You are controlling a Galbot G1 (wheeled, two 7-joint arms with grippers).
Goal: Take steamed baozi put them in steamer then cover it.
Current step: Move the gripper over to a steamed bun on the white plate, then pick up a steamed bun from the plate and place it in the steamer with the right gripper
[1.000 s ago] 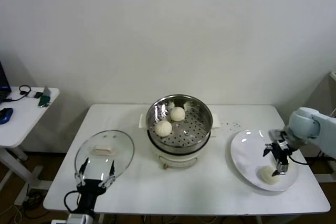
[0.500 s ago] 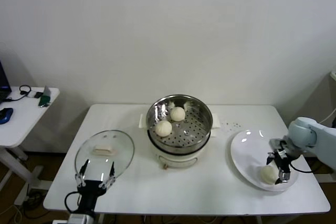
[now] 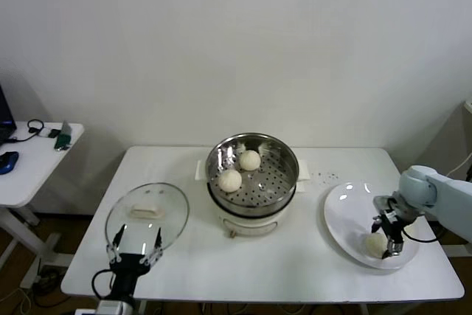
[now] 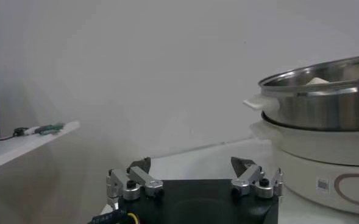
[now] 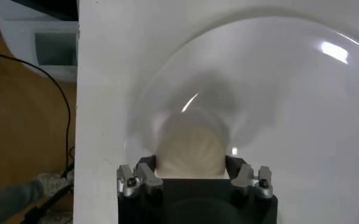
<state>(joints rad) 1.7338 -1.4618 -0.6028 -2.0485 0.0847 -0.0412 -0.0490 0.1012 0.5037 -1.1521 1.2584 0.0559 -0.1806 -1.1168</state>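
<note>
Right wrist view: a baozi (image 5: 190, 148) sits between the right gripper (image 5: 190, 176) jaws — seemingly pinched — on the plate (image 5: 301, 109); left gripper (image 3: 134, 245) spread.

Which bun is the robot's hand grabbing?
The baozi alone on the white plate, between the right gripper's fingers. The other two baozi sit in the steamer.

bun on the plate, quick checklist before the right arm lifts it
1. Right gripper around the bun: ok, a finger on each side.
2. Firm hold on the bun: cannot tell.
3. Room in the steamer: ok, two buns inside, bare holes beside them.
4. Steamer uncovered: ok, the lid lies on the table to its left.
5. Left gripper out of the way: ok, open, near the lid.
6. Plate free of other buns: ok.
</note>
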